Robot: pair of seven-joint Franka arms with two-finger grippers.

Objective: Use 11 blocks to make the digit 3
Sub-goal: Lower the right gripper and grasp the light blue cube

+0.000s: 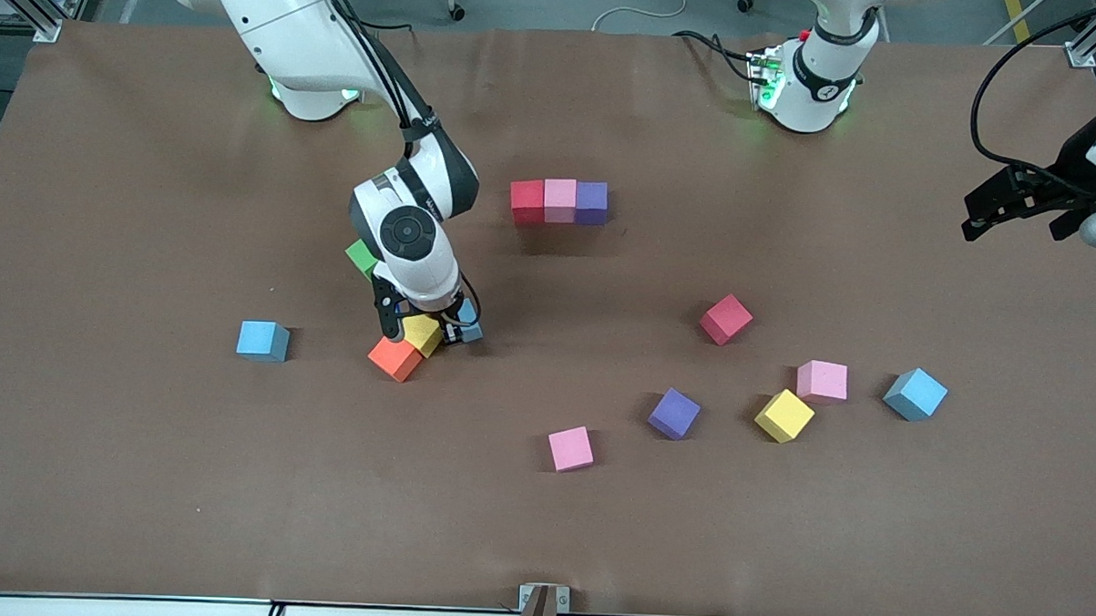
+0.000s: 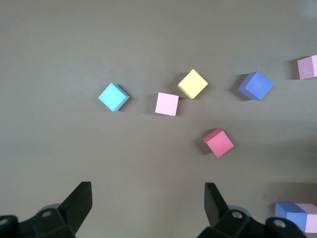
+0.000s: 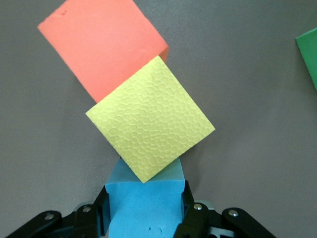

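2 end effector fingers (image 3: 185, 206) clamping blue block (image 3: 144, 206).

A red block (image 1: 526, 201), a pink block (image 1: 559, 199) and a purple block (image 1: 592, 202) sit together on the brown table (image 1: 141, 476). Near the green block (image 1: 361, 258) are yellow (image 1: 422, 334) and orange (image 1: 395, 358).

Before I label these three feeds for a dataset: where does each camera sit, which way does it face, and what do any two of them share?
Front view: high across the table, facing both bases; shows the right gripper low among blocks and the left gripper raised at the left arm's end.
Left wrist view: looks down between open fingers at loose blocks.
Right wrist view: looks down, fingers shut on the blue block, which touches the yellow block beside the orange block.
Shared: the front view also shows that yellow block and orange block.
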